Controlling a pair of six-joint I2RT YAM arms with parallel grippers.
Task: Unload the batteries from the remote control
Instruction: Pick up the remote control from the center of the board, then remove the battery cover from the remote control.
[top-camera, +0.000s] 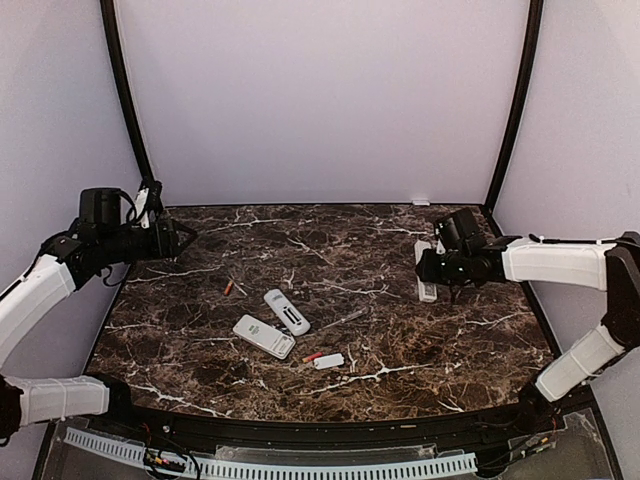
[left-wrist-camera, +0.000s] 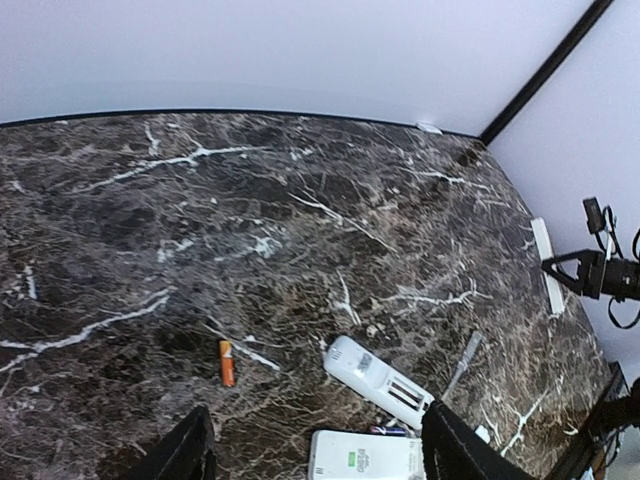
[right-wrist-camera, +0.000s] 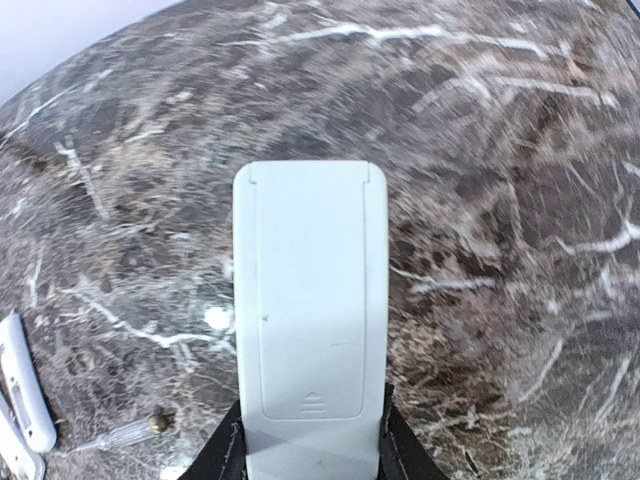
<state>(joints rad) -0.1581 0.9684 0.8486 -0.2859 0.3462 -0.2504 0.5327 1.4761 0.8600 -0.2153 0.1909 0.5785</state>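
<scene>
Right gripper (right-wrist-camera: 310, 445), right of centre, clamps the white remote (right-wrist-camera: 310, 300) cover-side up, presumably for opening; left gripper (top-camera: 182, 239), upper left, stands open, empty.

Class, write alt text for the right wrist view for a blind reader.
A white remote, back up with its battery cover on, is gripped at its near end by the right hand, over a dark marble table.

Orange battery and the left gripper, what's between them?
Nothing, just bare marble table between the orange battery and the left gripper, seen in the top view.
</scene>
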